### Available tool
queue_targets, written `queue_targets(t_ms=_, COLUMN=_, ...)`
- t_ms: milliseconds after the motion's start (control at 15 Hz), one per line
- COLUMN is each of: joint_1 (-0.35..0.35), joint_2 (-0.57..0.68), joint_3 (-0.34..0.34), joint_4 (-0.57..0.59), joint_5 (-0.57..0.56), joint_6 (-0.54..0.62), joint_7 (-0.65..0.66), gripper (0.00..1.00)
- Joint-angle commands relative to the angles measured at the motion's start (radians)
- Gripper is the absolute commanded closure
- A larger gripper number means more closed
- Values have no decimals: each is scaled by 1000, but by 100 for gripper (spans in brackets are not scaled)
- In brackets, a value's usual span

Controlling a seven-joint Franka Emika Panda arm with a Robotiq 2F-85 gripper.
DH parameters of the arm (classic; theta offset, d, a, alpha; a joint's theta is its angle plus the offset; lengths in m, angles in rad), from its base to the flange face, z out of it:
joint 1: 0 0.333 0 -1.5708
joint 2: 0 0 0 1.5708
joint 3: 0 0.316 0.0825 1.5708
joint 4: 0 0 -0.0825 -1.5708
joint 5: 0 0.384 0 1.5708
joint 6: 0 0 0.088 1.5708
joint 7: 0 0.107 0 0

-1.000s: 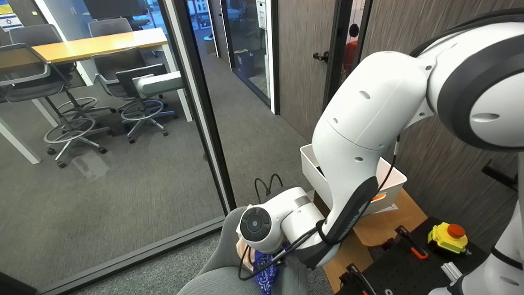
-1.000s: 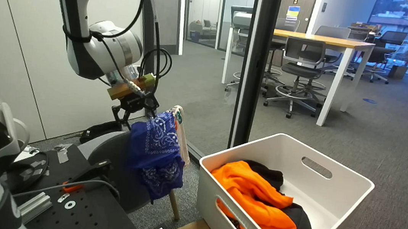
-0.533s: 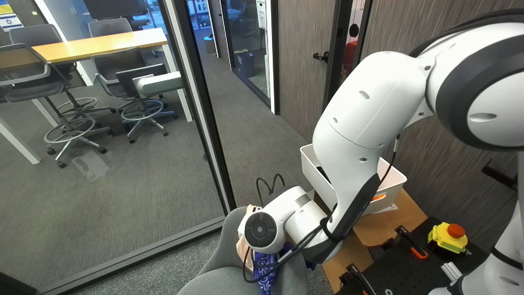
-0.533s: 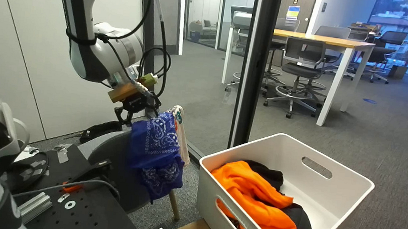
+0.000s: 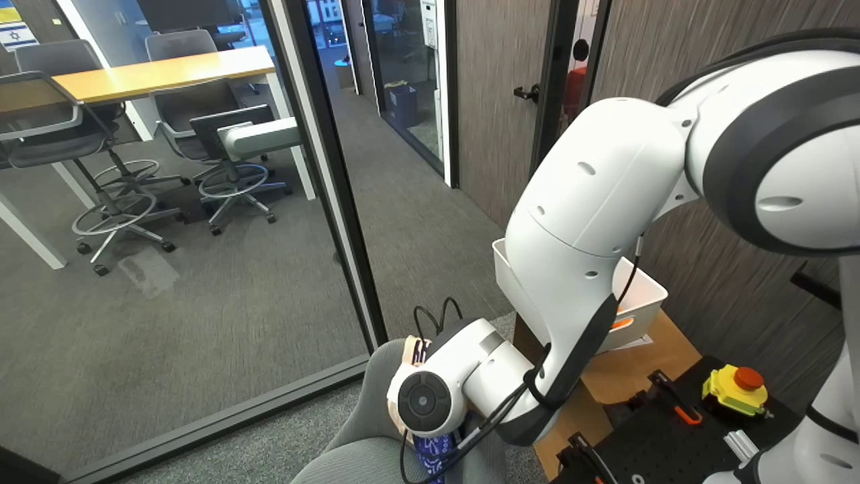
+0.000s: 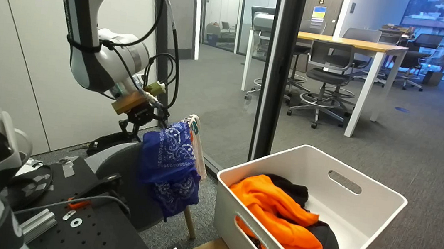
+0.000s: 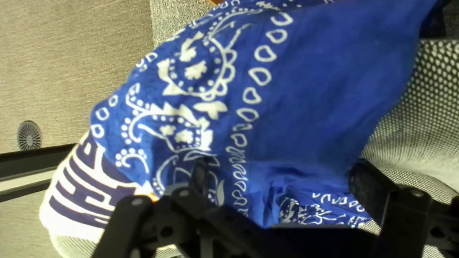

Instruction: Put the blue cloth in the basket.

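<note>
The blue cloth [image 6: 172,156], patterned in white, hangs over the backrest of a grey chair. In the wrist view the blue cloth [image 7: 322,79] fills most of the picture. My gripper [image 6: 150,132] points down at the top of the backrest. Its jaws stand wide apart over the cloth in the wrist view, one finger [image 7: 199,175] in front of the printed part and the other by the cloth's edge; whether they touch it I cannot tell. The white basket [image 6: 228,213] is right of the chair. In an exterior view the arm hides the gripper; some blue cloth [image 5: 433,449] shows.
Orange cloth [image 6: 274,214] and black cloth lie inside the basket. A pale cloth with dark lettering [image 7: 82,193] hangs beside the blue one on the chair [image 6: 117,167]. A black perforated board [image 6: 109,228] lies in front. A glass wall's dark post [image 6: 280,72] rises behind.
After a small shift, the arm's hand has come a little lower and slightly left in an exterior view. The jaws stay apart, and the blue cloth hangs as before.
</note>
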State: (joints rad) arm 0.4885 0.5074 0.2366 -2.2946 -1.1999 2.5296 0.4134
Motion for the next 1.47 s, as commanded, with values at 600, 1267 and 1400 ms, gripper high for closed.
queue_targets(t_ms=600, joint_1=100, joint_2=184, joint_3=88, joint_4=239, joint_5=42, joint_6=-203, joint_7=-69, gripper=0)
queue_targets(t_ms=1267, joint_1=152, joint_2=281, joint_3=114, joint_4=366, joint_5=252, joint_6=-432, joint_7=-406, gripper=0)
queue_targets(t_ms=1400, joint_1=156, joint_2=264, joint_3=100, joint_4=343, joint_5=227, joint_6=-445, joint_7=-402, gripper=0)
